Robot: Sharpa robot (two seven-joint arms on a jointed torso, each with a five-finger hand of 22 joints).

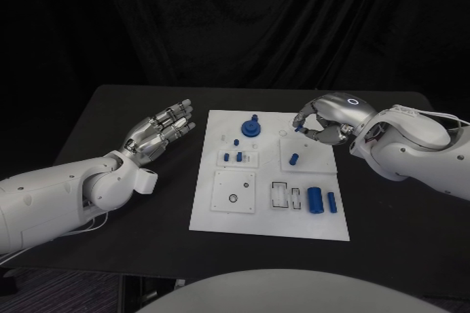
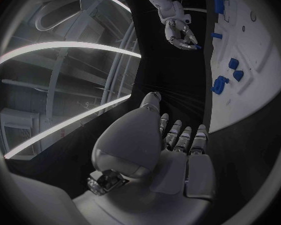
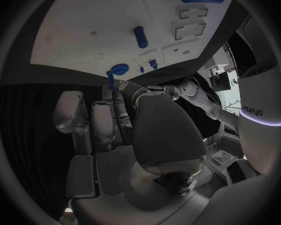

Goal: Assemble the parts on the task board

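The white task board (image 1: 269,221) lies in the middle of the black table. On it stand a blue gear (image 1: 252,127), a blue peg (image 1: 294,159) and three small blue pegs (image 1: 233,155). A large blue cylinder (image 1: 314,199) and a thinner one (image 1: 332,202) lie at its near right. My right hand (image 1: 321,119) hovers over the board's far right corner, fingers curled, pinching a small blue part (image 2: 195,46) at its fingertips. The same part (image 3: 110,78) shows in the right wrist view. My left hand (image 1: 157,131) is open, palm sideways, left of the board and holding nothing.
A black ring (image 1: 233,198) sits in the near left panel of the board, and two rectangular slots (image 1: 280,194) lie beside the cylinders. Bare black table (image 1: 117,109) surrounds the board on all sides.
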